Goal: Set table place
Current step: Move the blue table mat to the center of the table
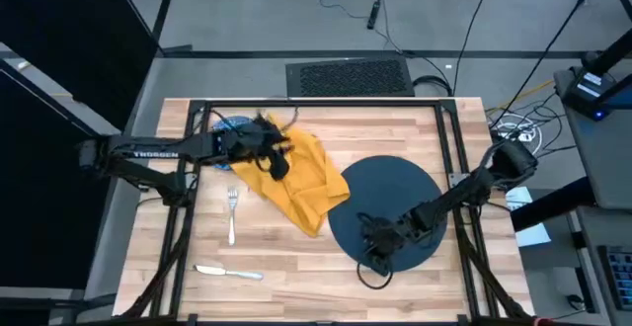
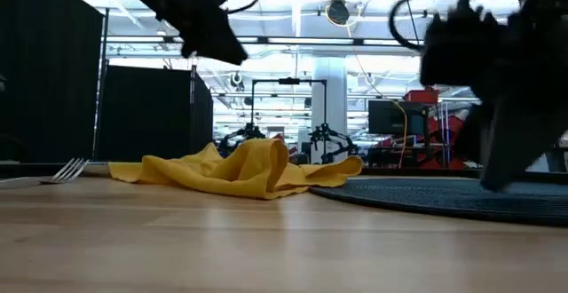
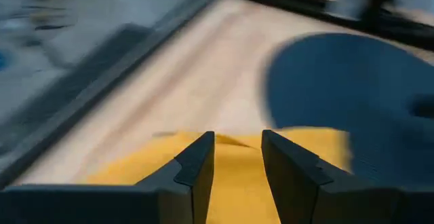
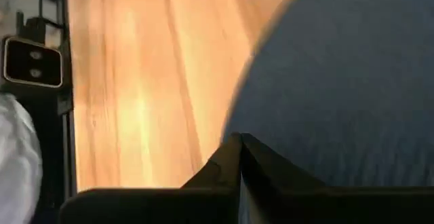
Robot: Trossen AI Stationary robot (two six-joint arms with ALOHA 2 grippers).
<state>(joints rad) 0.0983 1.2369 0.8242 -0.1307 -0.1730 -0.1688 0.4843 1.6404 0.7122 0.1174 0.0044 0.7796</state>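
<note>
From overhead I see my light wood counter (image 1: 296,267) w/ the place setting only partly laid. The dark slate-blue placemat (image 1: 390,193) sits right of centre, about 3 o'clock from the counter's middle. The mustard napkin (image 1: 301,183) lies crumpled, not folded, just left of the placemat, its edge touching or overlapping the placemat rim. The fork (image 1: 232,212) lies at roughly 8 o'clock from the napkin, and the knife (image 1: 229,273) is near the front edge at 7 o'clock, well apart from the placemat. The speckled plate (image 1: 232,126) peeks out at the back left, mostly hidden by my left arm. No spoon visible. My left pincer (image 1: 274,156) hovers above the napkin's back-left part, fingers parted a little w/ nothing between them, per the left wrist view. My right pincer (image 1: 380,242) is over the placemat's front-left rim, fingers closed together; I can't tell if they pinch the rim. I judge the job early: napkin, cutlery and plate aren't arranged yet.
</note>
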